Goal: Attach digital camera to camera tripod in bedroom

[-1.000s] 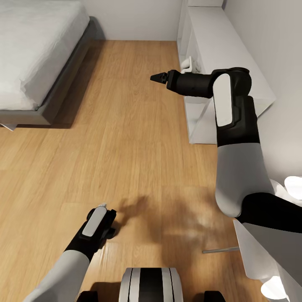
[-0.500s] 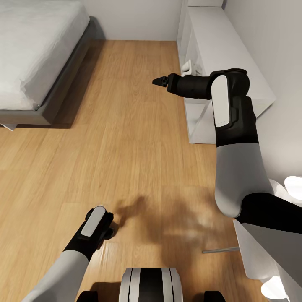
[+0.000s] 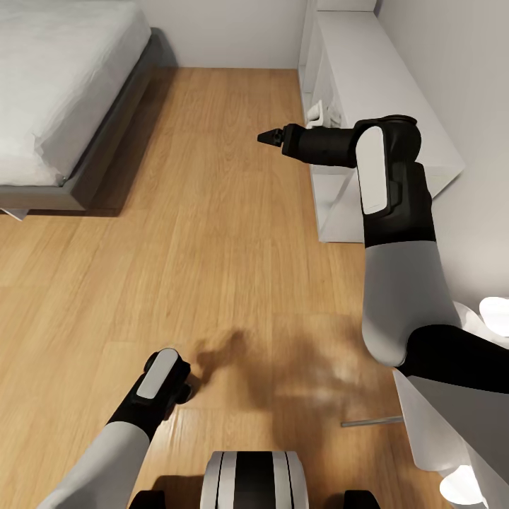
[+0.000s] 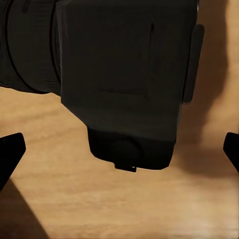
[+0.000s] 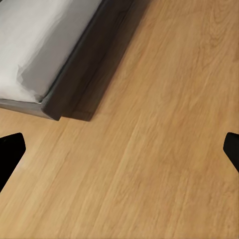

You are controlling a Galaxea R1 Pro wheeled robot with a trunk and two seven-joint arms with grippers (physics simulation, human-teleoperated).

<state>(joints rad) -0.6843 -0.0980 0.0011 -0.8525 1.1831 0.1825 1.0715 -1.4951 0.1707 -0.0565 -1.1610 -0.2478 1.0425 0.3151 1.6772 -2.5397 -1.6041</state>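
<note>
Floor (image 3: 212,233) of light wood planks takes up most of the head view, running from the lower edge up to a pale wall. At the upper left sits a grey bed (image 3: 56,92) with a dark frame. Along the upper right stands a white shelf unit (image 3: 382,78), and a small white object (image 3: 318,112) lies in one of its openings. The right arm (image 3: 396,240) rises at the right side and bends toward the centre, its gripper (image 3: 268,136) pointing left over the floor; in the right wrist view its fingertips (image 5: 10,152) sit wide apart with nothing between them. The left gripper (image 3: 180,378) hangs low at the lower left. In the left wrist view a black camera (image 4: 124,74) fills the upper half, lying between spread fingertips (image 4: 10,149) that do not touch it there, so I cannot tell whether it is gripped.
</note>
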